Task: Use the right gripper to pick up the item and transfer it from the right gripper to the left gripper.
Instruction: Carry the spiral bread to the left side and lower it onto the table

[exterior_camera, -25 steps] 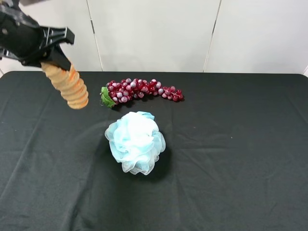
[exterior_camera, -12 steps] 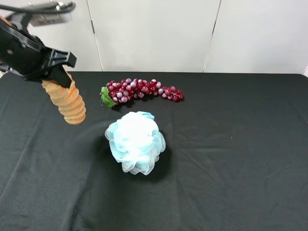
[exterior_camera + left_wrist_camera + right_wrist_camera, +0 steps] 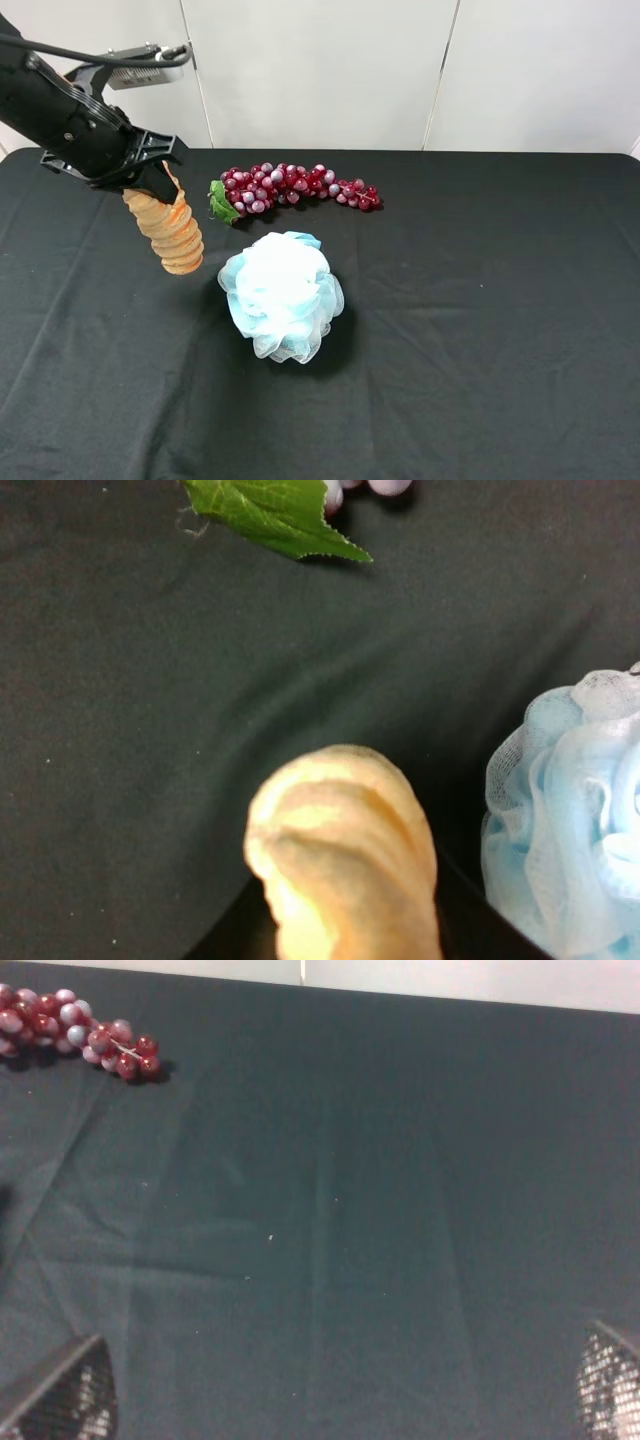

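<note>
The item, a golden-tan ridged bread roll (image 3: 168,232), hangs tilted above the black cloth at the left, just left of the blue puff. My left gripper (image 3: 150,178) is shut on its upper end. In the left wrist view the roll (image 3: 345,860) fills the lower middle, and the dark fingers show at the bottom edge on both sides of it. My right gripper (image 3: 335,1395) is out of the high view. Its own view shows two mesh-padded fingertips (image 3: 60,1400) set far apart, open, with only bare cloth between them.
A pale-blue mesh bath puff (image 3: 282,294) sits mid-table, close to the roll's lower end. A bunch of red-purple grapes (image 3: 295,186) with a green leaf (image 3: 270,510) lies behind it. Black cloth (image 3: 500,330) covers the table; a white wall stands at the back.
The left arm has carried the roll down and to the right, closer to the puff. The puff and grapes have not moved.
</note>
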Robot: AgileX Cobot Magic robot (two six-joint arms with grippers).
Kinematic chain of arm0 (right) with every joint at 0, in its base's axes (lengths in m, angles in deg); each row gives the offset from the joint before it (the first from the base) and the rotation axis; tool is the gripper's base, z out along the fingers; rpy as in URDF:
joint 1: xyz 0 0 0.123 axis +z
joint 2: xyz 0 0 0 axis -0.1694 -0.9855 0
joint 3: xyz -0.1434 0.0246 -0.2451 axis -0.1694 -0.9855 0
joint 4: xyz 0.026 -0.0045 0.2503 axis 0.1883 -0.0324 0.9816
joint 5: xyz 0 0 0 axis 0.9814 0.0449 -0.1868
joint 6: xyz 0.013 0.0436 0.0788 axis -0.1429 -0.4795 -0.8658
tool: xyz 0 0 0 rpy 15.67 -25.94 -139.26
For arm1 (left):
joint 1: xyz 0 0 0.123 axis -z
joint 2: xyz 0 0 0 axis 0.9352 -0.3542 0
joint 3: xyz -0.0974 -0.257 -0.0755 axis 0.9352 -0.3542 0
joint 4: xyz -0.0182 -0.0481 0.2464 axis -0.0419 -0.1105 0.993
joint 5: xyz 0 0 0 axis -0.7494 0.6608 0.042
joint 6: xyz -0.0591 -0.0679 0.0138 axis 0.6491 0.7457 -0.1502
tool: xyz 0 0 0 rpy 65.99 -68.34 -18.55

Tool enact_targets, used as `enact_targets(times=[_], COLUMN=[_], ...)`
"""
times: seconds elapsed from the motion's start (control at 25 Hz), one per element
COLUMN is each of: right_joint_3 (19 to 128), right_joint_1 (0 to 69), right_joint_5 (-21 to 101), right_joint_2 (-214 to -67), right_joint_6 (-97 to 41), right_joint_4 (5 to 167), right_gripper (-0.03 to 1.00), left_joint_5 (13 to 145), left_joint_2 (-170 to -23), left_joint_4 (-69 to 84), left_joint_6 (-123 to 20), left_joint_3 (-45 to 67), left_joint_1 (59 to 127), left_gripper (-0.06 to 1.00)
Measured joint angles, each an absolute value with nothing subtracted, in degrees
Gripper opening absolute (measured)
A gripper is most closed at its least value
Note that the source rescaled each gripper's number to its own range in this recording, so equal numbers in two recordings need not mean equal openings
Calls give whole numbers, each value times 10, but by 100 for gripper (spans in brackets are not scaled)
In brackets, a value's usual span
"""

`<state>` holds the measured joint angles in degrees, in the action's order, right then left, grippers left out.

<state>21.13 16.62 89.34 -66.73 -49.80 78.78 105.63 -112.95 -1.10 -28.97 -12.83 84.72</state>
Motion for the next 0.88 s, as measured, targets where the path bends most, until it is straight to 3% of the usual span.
enact_targets(times=[0.56, 0.88], right_joint_3=[211, 211], right_joint_1=[166, 166], right_joint_5=[893, 893], right_joint_2=[-667, -667], right_joint_6=[-498, -498], right_joint_4=[788, 788], right_gripper=[100, 100], left_joint_5=[1047, 1043], left_joint_2=[-1146, -1146], left_joint_4=[-16, -44], left_joint_6=[-323, -365], left_joint_3=[-156, -167], left_joint_1=[783, 780], left_gripper=[0, 0])
